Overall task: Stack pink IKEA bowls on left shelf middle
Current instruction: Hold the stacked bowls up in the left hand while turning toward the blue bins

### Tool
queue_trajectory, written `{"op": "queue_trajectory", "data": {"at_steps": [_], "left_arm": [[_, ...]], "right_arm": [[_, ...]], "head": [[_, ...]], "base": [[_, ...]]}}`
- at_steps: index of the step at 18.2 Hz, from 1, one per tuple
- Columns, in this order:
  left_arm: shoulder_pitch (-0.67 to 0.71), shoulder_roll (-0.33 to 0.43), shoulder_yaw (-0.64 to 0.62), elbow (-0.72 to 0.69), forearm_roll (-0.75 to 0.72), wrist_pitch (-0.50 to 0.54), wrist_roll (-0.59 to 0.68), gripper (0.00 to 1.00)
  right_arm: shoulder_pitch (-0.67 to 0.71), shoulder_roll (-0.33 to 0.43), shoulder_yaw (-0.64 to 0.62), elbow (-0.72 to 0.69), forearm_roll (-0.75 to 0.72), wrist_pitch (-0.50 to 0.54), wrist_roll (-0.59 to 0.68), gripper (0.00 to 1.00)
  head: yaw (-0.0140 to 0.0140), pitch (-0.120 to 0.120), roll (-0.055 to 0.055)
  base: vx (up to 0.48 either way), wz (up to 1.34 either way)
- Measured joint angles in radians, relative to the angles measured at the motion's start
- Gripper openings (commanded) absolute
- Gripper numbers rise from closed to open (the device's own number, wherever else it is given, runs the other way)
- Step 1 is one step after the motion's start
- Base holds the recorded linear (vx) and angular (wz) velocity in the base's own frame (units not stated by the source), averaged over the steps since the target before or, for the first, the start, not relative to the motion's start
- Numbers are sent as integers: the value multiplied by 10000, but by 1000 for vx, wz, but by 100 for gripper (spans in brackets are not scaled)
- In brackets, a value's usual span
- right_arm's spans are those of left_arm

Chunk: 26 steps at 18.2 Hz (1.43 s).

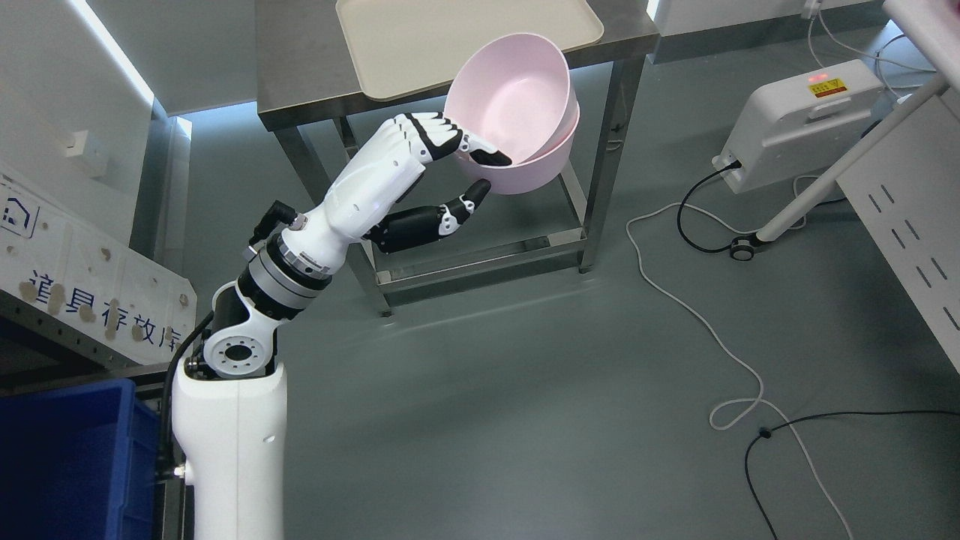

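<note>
Left robot hand pinching rim of pink IKEA bowls, two nested, fingers inside, thumb under. Bowls up in air, tilted, in front of steel table with beige tray. Honestly looks sketchy: rim-only grip, inner bowl could slide out when arm swings toward shelf. Right hand not visible.

Left arm extends from 7 o'clock toward 1 o'clock; left hand raised, fingers and thumb clamped in a pinch grasp.
</note>
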Motion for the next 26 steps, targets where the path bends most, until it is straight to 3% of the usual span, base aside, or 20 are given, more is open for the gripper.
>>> {"op": "queue_trajectory", "data": {"at_steps": [26], "left_arm": [[2,0,-424,-2,39,10,1,3]], "right_arm": [[2,0,0,0,0,-37,3,100]], "head": [[0,0,0]], "base": [[-122,50]]}}
